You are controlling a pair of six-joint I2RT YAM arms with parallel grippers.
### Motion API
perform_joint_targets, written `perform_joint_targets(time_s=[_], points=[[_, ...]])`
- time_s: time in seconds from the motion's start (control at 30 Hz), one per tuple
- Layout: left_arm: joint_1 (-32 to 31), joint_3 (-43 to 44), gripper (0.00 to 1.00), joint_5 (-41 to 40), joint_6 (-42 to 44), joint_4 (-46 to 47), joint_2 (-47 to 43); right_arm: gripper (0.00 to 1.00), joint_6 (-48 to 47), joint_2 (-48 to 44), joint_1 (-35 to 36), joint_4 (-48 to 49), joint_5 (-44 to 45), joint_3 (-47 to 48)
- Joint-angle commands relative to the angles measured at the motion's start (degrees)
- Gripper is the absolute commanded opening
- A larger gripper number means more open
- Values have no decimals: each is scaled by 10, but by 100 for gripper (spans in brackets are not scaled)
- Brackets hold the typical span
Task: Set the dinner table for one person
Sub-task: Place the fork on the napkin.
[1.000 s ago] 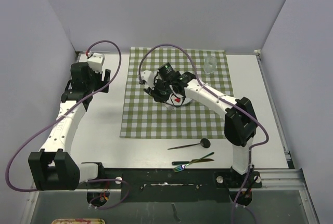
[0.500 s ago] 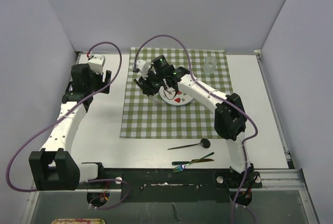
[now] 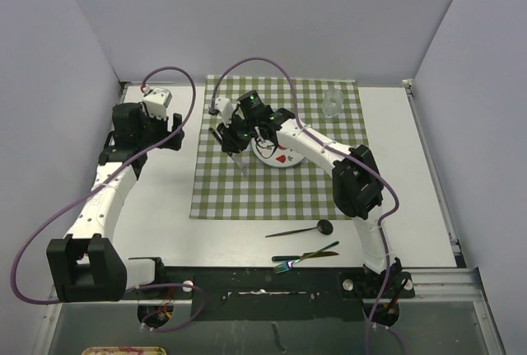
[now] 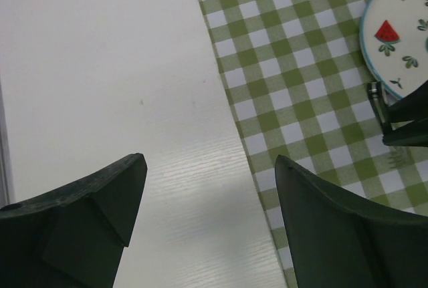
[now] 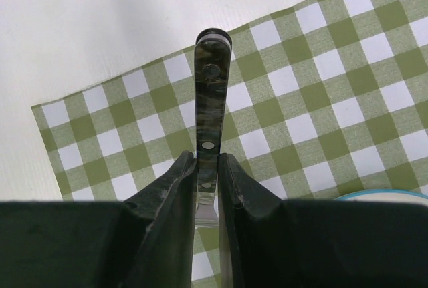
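The right gripper [image 5: 208, 168] was clamped on a stiff, slick, light steel table fork with a dark marbled handle [image 5: 211, 87], held by that handle over the green-and-white checked cloth [image 5: 301, 81] near its left edge. The left gripper [image 4: 208, 194] stood open.

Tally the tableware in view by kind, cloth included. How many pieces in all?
Checked cloth: 1
Watermelon plate: 1
Clear glass: 1
Fork, in the right gripper: 1
Spoon: 1
Other fork: 1
Slim dark utensil, too small to name: 1
Total: 7
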Motion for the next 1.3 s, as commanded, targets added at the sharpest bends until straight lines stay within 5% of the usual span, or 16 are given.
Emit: perform_joint_targets(time_s=[0.0,0.27,0.4,0.63,0.77,1.27], points=[[7,21,78,124,-34,36,7,0,-1,-18,-8,28,-13,16],[38,67,79,266,-140,13,79,0,-2,-32,-11,31,-10,7],[88,40,78,358,-251,121,104,0,-4,-47,-12,32,-8,2],[88,18,74,445,-408,276,150,0,4,-66,-12,27,-15,4],[65,17,66,450,-445,307,174,0,13,-81,-12,25,-22,0],[2,54,64,455,-506,369,235,0,16,-117,-12,14,-26,-17]])
